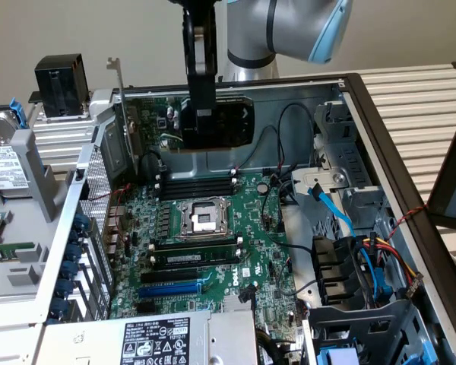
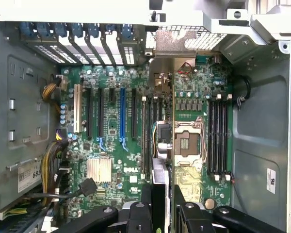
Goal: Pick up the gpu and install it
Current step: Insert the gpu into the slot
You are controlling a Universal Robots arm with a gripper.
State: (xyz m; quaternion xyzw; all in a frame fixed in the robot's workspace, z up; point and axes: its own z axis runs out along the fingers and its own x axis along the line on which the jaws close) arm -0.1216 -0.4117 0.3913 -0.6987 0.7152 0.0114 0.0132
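1. My hand (image 1: pixel 201 123) is clamped shut on the gpu (image 1: pixel 232 122), pinching it between both fingers.
2. The card hangs in the air over the motherboard (image 1: pixel 252 252), inside the open case (image 1: pixel 386 129).
3. It's not seated in any slot yet, and it's edge-on in the wrist view.

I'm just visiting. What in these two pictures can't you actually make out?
- Exterior view: the arm is cut off by the top edge.
- Exterior view: where the gripper meets the gpu is black on black, so the contact is unclear.
- Wrist view: the gpu is edge-on, so its faces are hidden.
- Exterior view: the print on the power supply label is too small to read.
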